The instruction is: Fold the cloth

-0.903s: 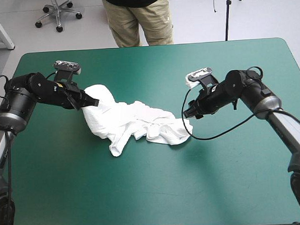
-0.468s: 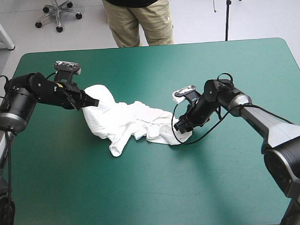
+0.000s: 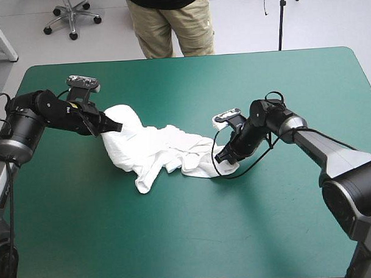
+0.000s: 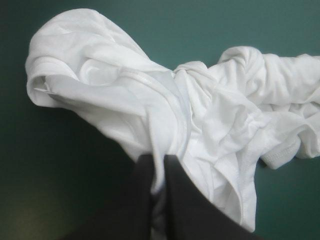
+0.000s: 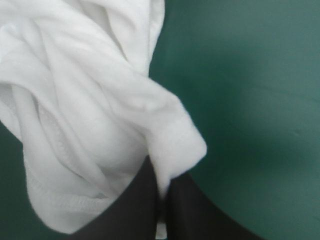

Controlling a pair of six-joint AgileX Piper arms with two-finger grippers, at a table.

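At the left end effector: grips the left end of the T-shirt, black fingers all but closed on a bunched fold. At the right end effector: pinches a hemmed corner at the right end, likewise nearly closed. Lies crumpled in a white heap mid-way across the counter. Hard to tell sleeves from body among the folds. Buries the fingertips in cloth in both wrist views.
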